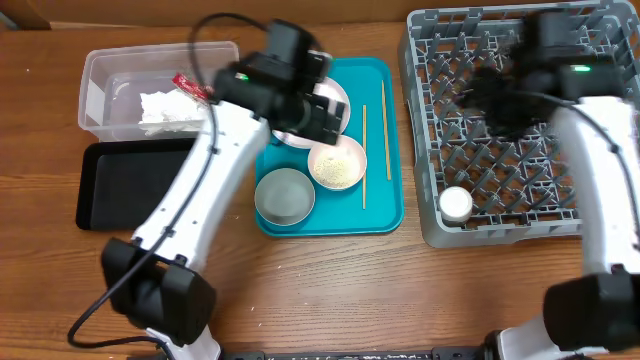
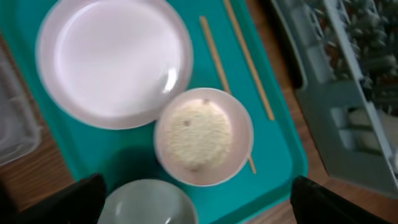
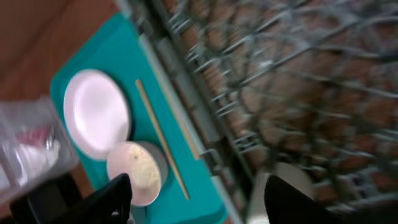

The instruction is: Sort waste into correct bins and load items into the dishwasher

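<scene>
— Far left first: what's in the tub (image 1: 100,75)?

— The tissue (image 1: 165,108) and the wrapper (image 1: 190,87), well off to the left of the left fingers (image 2: 68,199). That waste looks sorted. The black tray (image 1: 110,190) beside it on the surface (image 1: 330,290) looks bare from overhead; my guess is that it's meant for the rice (image 2: 199,134).

— And those left fingers?

— Spread wide, nothing between them. They hang over the teal tray (image 1: 345,215). The grey bowl (image 2: 149,202) is right under the gap, the rice bowl (image 2: 242,146) just ahead of it, and the plate (image 2: 112,59) farther ahead to the left.

— Why so wide?

— I'd say to take a bowl by its rim. The rice has to be tipped out before that bowl can be racked, so it seems the likely pick.

— The chopsticks (image 2: 214,56)?

— Ahead and to the right of the fingers, side by side and flat on the teal tray. They're thin and low, so awkward to pinch, and probably best left for later.

— Right side?

— The right fingers (image 3: 115,196) stand apart and hold nothing, up over the rack (image 1: 520,232). The cup (image 1: 456,204) sits in a corner of the rack close by them — loaded, it appears. The wrist view is too blurred to say more.
</scene>
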`<action>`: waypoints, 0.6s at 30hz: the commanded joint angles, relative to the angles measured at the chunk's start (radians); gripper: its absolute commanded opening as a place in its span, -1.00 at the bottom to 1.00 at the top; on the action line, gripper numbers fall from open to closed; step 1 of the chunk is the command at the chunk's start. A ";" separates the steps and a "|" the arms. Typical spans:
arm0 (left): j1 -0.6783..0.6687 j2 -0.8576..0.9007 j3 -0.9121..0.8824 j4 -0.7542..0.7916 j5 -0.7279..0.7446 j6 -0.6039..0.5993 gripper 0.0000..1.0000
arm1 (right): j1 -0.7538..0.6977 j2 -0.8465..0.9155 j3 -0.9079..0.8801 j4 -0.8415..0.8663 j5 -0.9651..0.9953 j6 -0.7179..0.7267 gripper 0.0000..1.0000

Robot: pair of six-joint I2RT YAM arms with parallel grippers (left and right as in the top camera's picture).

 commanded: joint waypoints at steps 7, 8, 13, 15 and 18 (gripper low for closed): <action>-0.203 0.240 0.003 0.032 -0.074 -0.011 0.65 | -0.155 -0.046 0.026 -0.103 0.014 -0.109 0.40; -0.213 0.259 0.003 0.036 -0.074 -0.014 0.64 | -0.155 -0.046 0.026 -0.104 0.014 -0.111 0.40; -0.241 0.339 0.003 0.046 -0.074 -0.033 0.50 | -0.154 -0.046 0.026 -0.105 0.014 -0.111 0.40; -0.241 0.353 0.003 0.047 -0.076 -0.039 0.36 | -0.154 -0.046 0.026 -0.104 0.014 -0.111 0.40; -0.241 0.357 0.003 0.061 -0.083 -0.041 -0.01 | -0.154 -0.046 0.026 -0.104 0.014 -0.111 0.40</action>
